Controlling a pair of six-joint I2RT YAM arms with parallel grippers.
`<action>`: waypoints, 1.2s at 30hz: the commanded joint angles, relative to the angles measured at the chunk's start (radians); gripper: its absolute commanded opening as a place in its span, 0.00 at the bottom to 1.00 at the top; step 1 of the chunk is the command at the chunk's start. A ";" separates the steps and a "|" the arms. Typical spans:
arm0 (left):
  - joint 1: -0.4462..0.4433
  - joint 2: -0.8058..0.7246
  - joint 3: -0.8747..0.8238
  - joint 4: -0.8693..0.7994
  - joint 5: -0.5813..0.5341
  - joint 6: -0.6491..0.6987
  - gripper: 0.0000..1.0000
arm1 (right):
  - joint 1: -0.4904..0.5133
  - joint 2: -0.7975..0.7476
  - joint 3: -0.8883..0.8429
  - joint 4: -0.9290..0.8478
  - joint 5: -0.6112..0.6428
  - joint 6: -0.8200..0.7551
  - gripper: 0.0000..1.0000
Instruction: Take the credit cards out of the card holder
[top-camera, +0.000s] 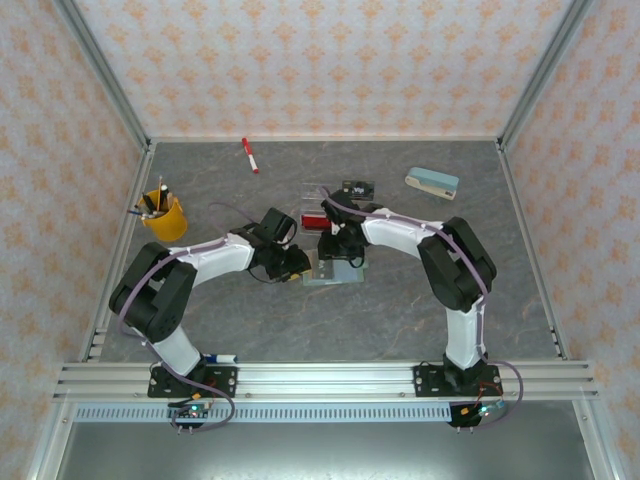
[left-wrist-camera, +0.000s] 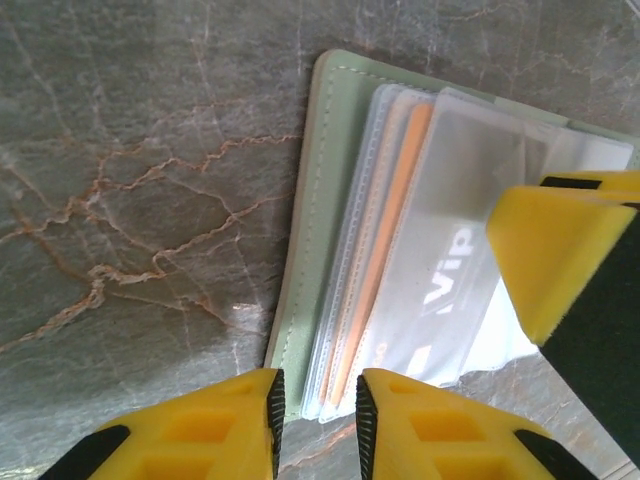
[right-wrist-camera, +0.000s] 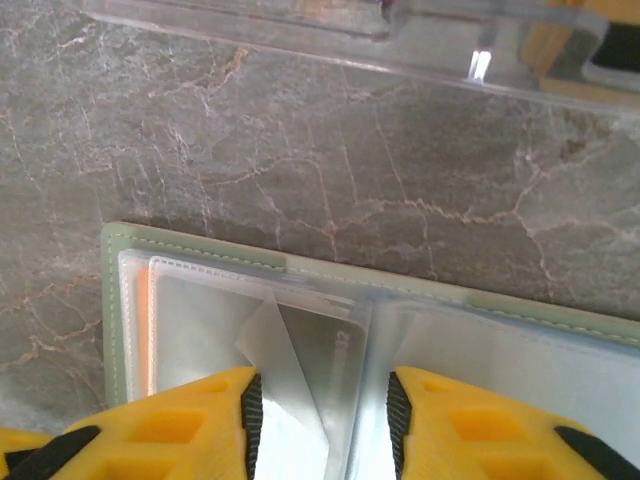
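The card holder (top-camera: 333, 272) lies open on the table between both grippers, its pale green rim (left-wrist-camera: 322, 190) around clear sleeves. A tan-orange credit card (left-wrist-camera: 405, 200) shows edge-on inside the sleeves, beside a sleeve with a card marked VIP (left-wrist-camera: 440, 290). My left gripper (left-wrist-camera: 315, 420) is open, and the sleeves' near corner lies between its fingers. My right gripper (right-wrist-camera: 320, 420) stands open over the holder (right-wrist-camera: 200, 245), above a greyish card (right-wrist-camera: 335, 340) tucked in a sleeve. A small red card (top-camera: 313, 221) lies in a clear plastic tray just behind the grippers.
A clear plastic tray (right-wrist-camera: 300, 30) sits just beyond the holder. Further back are a stapler (top-camera: 432, 182) at the right, a red marker (top-camera: 249, 155) and a small black item (top-camera: 357, 187). A yellow cup of pens (top-camera: 163, 216) stands at the left.
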 joint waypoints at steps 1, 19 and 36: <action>-0.005 -0.026 -0.002 0.027 0.005 -0.016 0.29 | -0.010 0.023 -0.001 -0.038 0.048 0.001 0.28; -0.008 0.061 0.028 0.083 0.126 -0.025 0.33 | -0.054 0.029 -0.112 0.055 0.022 0.121 0.13; -0.015 0.077 0.058 0.017 0.059 0.023 0.29 | -0.054 0.024 -0.154 0.087 0.016 0.152 0.13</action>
